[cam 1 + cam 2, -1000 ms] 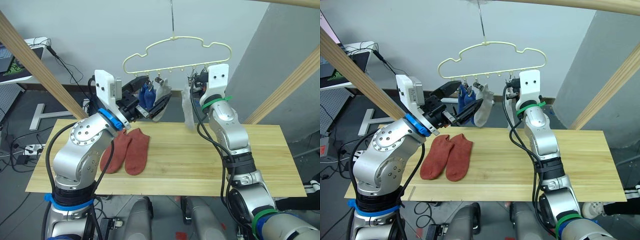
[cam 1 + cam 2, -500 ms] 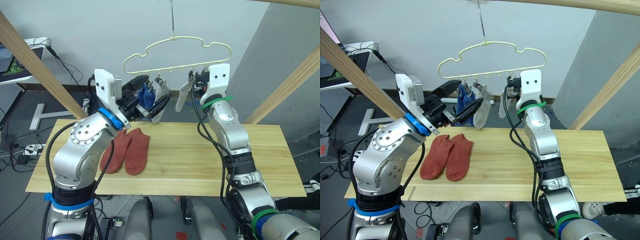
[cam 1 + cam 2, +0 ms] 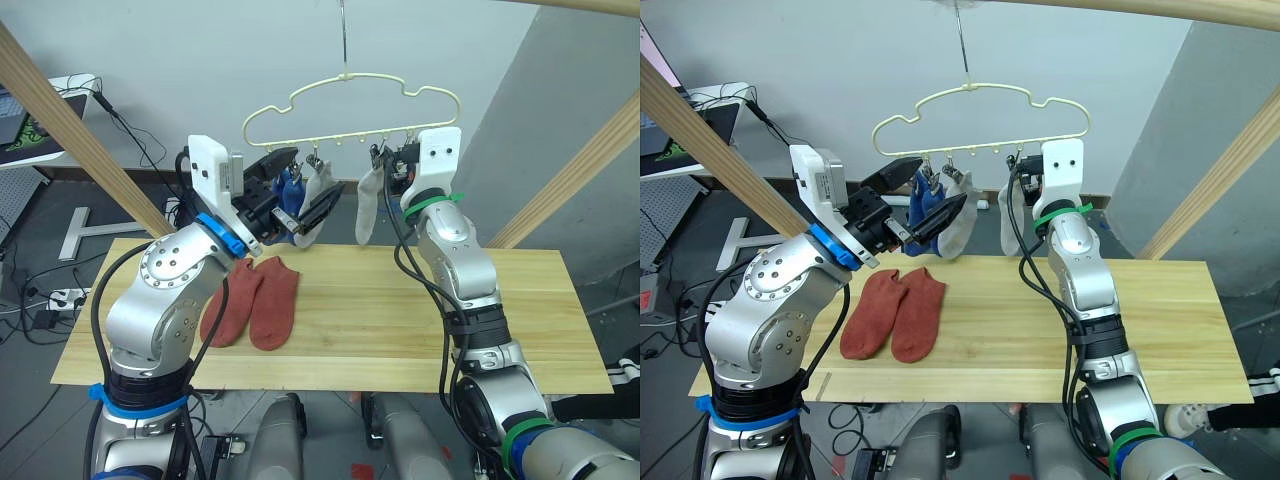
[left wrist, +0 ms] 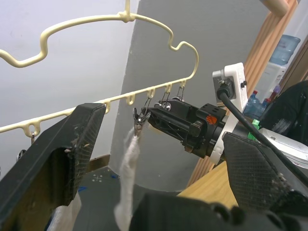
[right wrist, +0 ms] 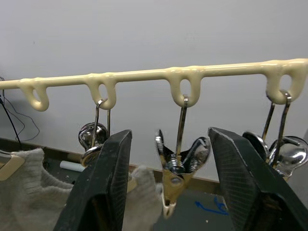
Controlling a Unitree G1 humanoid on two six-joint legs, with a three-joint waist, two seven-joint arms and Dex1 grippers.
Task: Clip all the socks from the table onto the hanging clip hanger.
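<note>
While two rust-red socks (image 3: 253, 301) lie flat lengthwise on the pale wood table (image 3: 520, 300), below and just beside the left gripper (image 3: 290, 190), both grippers stand spread and empty at the thin cream clip hanger (image 3: 350, 95); a soft grey sock (image 3: 367, 205) hangs beside the right gripper (image 3: 385, 165)

The cream clip hanger (image 3: 352, 108) is hanging above the wooden table (image 3: 400, 320). Blue socks (image 3: 290, 188) and a grey sock (image 3: 313, 190) are dangling from its left clips, with another grey sock (image 3: 367, 205) hanging further right. The left gripper (image 3: 293, 192) is standing open near the blue ones. The right gripper (image 3: 392, 160) is sitting beside the right-hand grey sock. Two rust-red socks (image 3: 253, 300) are lying below the hanger.
</note>
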